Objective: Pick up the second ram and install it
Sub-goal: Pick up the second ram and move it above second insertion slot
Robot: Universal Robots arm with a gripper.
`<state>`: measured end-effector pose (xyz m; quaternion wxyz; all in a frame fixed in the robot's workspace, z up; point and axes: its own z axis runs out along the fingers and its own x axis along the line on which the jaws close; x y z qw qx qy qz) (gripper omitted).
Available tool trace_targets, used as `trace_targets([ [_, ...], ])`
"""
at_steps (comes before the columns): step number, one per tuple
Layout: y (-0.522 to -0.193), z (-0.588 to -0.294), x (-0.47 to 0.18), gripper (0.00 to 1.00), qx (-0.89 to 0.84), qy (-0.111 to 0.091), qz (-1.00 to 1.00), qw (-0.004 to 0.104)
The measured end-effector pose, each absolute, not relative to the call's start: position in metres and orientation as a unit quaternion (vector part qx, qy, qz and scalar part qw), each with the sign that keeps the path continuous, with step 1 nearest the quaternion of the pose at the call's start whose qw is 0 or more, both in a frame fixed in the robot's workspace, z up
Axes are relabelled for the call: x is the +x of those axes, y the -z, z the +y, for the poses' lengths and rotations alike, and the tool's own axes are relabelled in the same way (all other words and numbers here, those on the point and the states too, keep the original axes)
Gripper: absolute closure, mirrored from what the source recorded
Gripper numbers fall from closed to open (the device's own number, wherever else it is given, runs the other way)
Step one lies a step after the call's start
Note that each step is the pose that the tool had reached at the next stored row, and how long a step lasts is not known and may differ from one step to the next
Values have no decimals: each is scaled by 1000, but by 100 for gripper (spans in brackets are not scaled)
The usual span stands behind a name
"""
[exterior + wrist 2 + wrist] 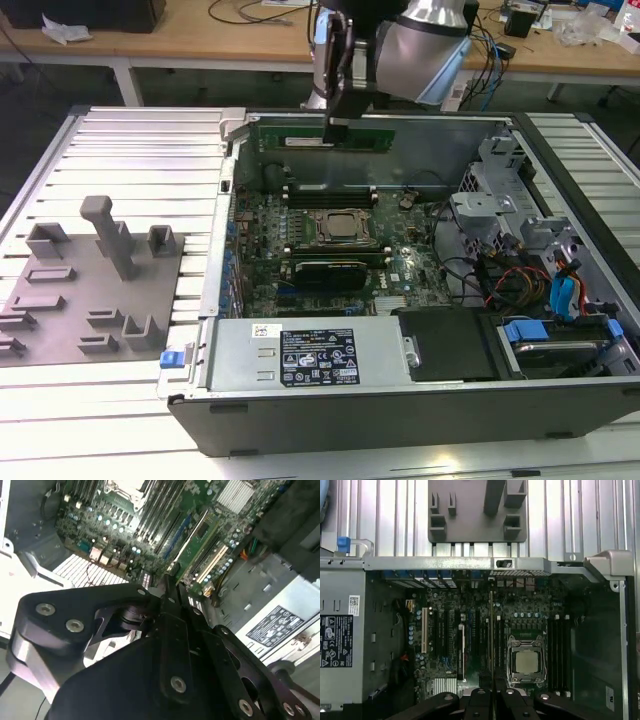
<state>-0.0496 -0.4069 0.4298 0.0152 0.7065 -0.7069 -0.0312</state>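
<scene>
Gripper state: the gripper [338, 122] is closed on the second ram [300, 136]. It clamps the upper edge near mid-length, so the stick hangs level beneath it and runs out to both sides.

In the first wrist view the stick [492, 630] shows edge-on, as a thin line running straight out from the gripper [492, 695].

Position: the ram is held above the open computer case [400, 420], clear of the board. The memory slots [330, 190] and the processor socket [345, 228] lie below the gripper, well apart from the stick's lower edge.

Assessment of the step in hand: I judge this to be the carry and line-up over a slot. To do it well:
- I keep the stick's edge parallel to the chosen slot.
- I centre it along the slot's length.
- I hold it upright with no tilt.
- Any descent should go straight down with even pressure at both ends.

I cannot tell whether the slot latches stand open, nor which slots are already filled.
</scene>
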Motion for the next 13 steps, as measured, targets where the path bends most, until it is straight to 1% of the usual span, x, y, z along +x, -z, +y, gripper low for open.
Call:
trace_targets([
  [4, -430, -407, -25, 87, 706, 32, -707, 16],
  [10, -430, -407, -5, 87, 706, 32, -707, 16],
  [11, -430, -407, -3, 87, 705, 33, -708, 15],
  [13, -429, -407, -3, 87, 697, 39, -716, 10],
])
